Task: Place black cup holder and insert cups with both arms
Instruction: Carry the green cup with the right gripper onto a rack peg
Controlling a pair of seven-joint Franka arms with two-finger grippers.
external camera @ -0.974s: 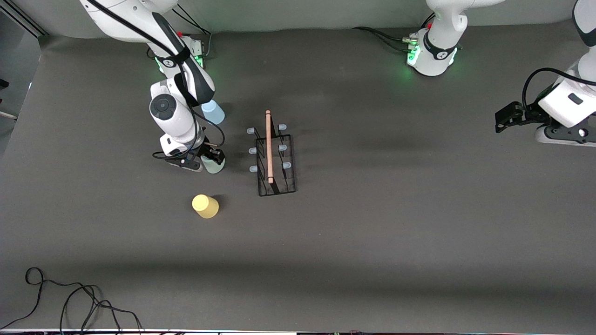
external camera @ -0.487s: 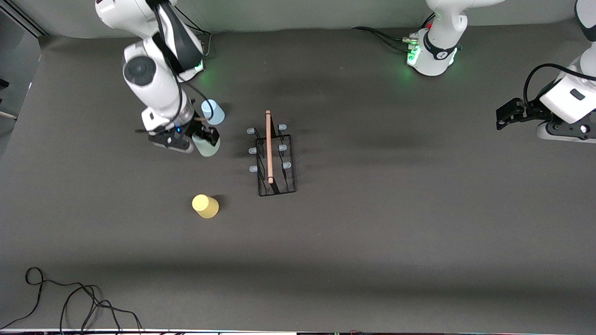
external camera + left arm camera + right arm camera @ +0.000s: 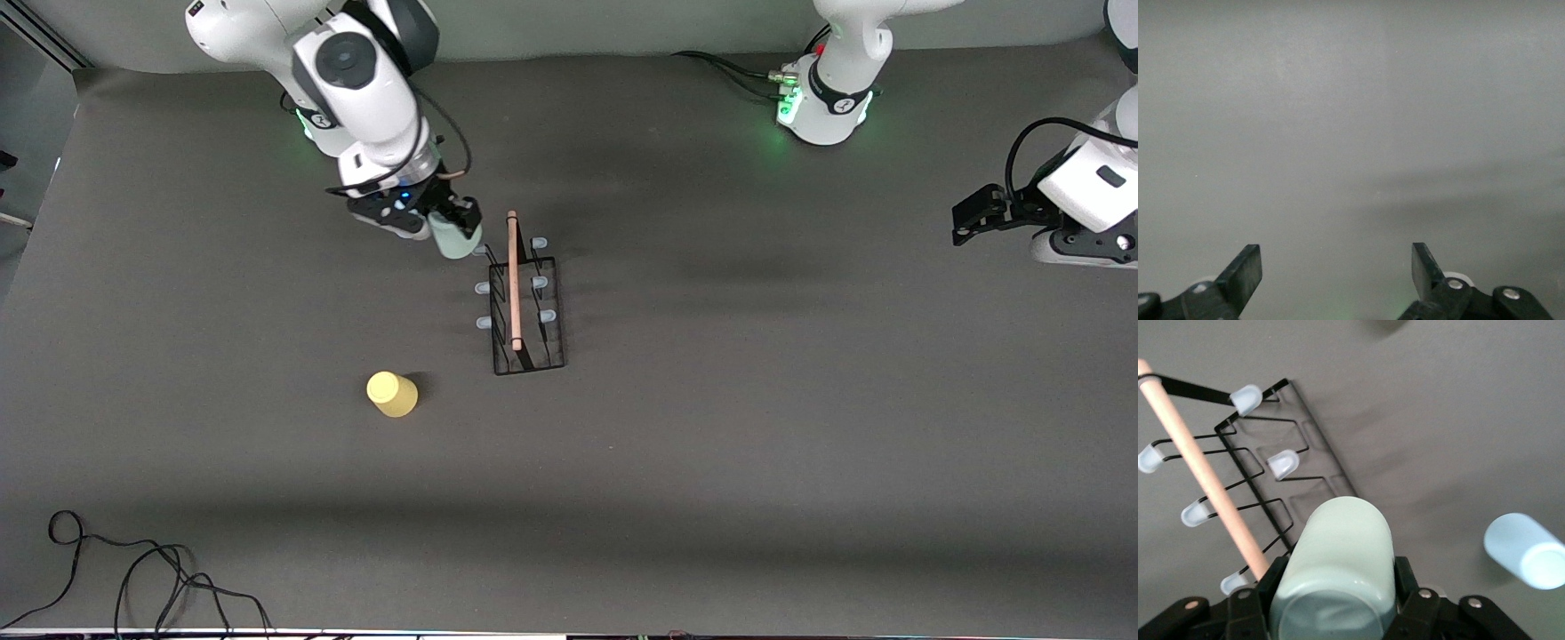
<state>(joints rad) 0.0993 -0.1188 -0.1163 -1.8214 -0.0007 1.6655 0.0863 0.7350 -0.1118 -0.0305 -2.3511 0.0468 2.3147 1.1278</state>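
The black cup holder (image 3: pixel 526 307) stands mid-table with its wooden rod (image 3: pixel 513 280) on top; it also shows in the right wrist view (image 3: pixel 1205 472). My right gripper (image 3: pixel 453 224) is shut on the pale grey-green cup (image 3: pixel 459 240), also in the right wrist view (image 3: pixel 1338 553), and holds it in the air over the holder's end toward the robot bases. The yellow cup (image 3: pixel 392 394) stands upside down on the table, nearer the front camera. The light blue cup (image 3: pixel 1525 550) shows only in the right wrist view. My left gripper (image 3: pixel 969 222) waits open and empty, as its wrist view (image 3: pixel 1335 270) shows.
Pale-capped prongs (image 3: pixel 1283 463) stick out along both sides of the holder. A loose black cable (image 3: pixel 133 578) lies at the table's front corner toward the right arm's end. Cables (image 3: pixel 738 71) run by the left arm's green-lit base.
My right gripper has lifted the grey-green cup off the table beside the holder and carried it up to the holder's end toward the bases. The left arm has barely moved.
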